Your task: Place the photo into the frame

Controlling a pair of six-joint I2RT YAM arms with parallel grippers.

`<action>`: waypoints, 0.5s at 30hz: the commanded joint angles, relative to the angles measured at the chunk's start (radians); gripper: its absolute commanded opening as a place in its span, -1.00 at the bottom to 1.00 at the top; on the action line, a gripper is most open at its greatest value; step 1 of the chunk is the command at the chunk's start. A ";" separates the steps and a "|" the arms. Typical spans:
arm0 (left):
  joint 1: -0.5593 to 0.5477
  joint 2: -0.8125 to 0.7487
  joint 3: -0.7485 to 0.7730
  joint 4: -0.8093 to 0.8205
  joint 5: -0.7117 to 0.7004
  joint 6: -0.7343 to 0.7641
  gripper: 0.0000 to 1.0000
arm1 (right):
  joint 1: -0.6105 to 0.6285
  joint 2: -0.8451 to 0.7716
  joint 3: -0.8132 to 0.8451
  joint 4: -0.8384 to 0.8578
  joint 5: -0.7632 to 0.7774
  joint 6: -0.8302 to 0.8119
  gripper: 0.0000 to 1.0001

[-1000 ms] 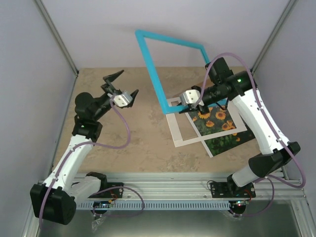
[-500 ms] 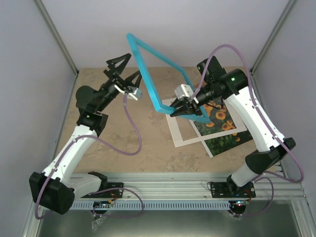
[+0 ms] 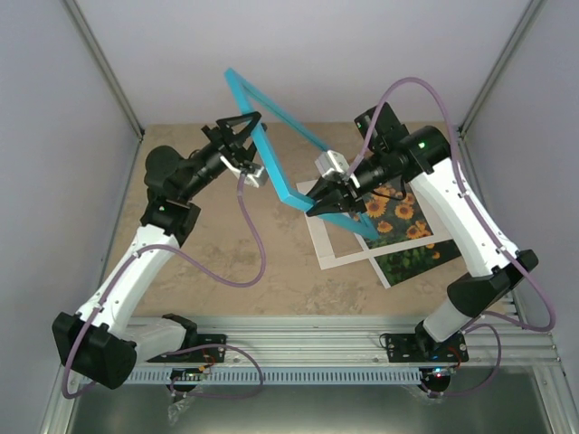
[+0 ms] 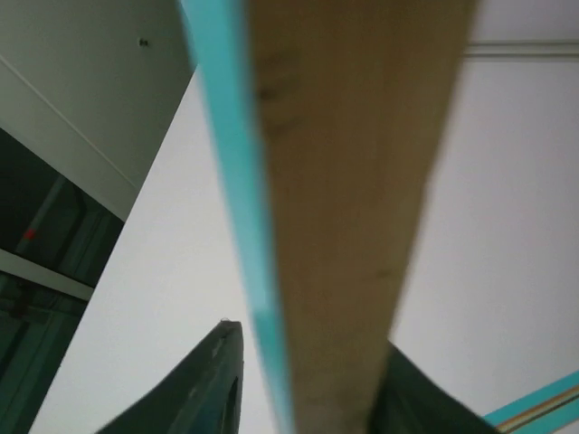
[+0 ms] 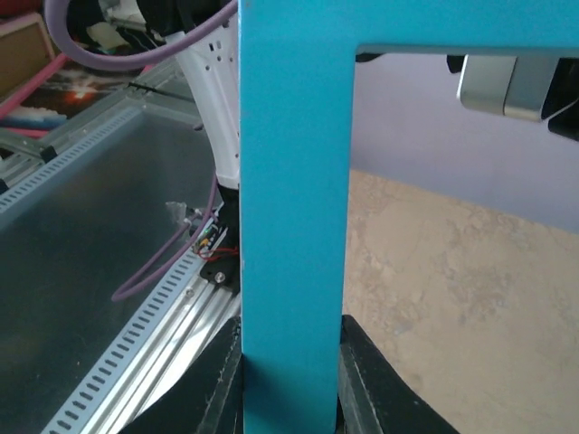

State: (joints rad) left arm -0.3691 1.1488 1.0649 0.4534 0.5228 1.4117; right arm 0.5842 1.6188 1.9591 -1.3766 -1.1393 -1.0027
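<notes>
Though stiff and light, hold frame (image 5: 289,226) by its bars: pinched in right gripper (image 3: 323,203), straddled by left gripper (image 4: 308,344), squeeze unclear.

One frame (image 3: 271,172), one photo (image 3: 403,231), one mat (image 3: 324,244)

Beige stone-look table (image 3: 226,271) carries a white mat (image 3: 322,242) overlapping the photo (image 3: 409,258)
</notes>
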 commanded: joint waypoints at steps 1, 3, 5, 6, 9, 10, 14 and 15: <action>-0.010 -0.024 0.065 -0.071 -0.022 -0.014 -0.56 | -0.032 0.010 0.022 0.100 -0.088 0.068 -0.89; -0.010 -0.029 0.074 -0.083 -0.048 -0.043 -0.79 | -0.050 0.014 0.012 0.137 -0.116 0.140 -0.77; -0.010 -0.030 0.089 -0.102 -0.076 -0.071 -0.99 | -0.074 0.016 0.000 0.196 -0.140 0.227 -0.43; -0.009 -0.026 0.103 -0.121 -0.095 -0.089 -1.00 | -0.089 0.013 -0.015 0.233 -0.145 0.278 -0.23; -0.009 0.000 0.176 -0.202 -0.170 -0.149 -1.00 | -0.147 -0.015 -0.039 0.392 -0.103 0.417 0.36; -0.009 0.015 0.211 -0.252 -0.202 -0.160 -1.00 | -0.173 -0.032 -0.055 0.448 -0.070 0.460 0.56; -0.009 0.103 0.385 -0.477 -0.332 -0.191 -1.00 | -0.221 -0.176 -0.185 0.669 0.191 0.561 0.94; -0.009 0.124 0.422 -0.532 -0.357 -0.196 -1.00 | -0.222 -0.221 -0.236 0.737 0.260 0.577 0.95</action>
State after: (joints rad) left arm -0.3740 1.2343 1.3312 0.0757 0.2943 1.3003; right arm 0.3820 1.5578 1.8389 -0.9356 -1.1439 -0.5797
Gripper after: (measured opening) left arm 0.192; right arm 0.957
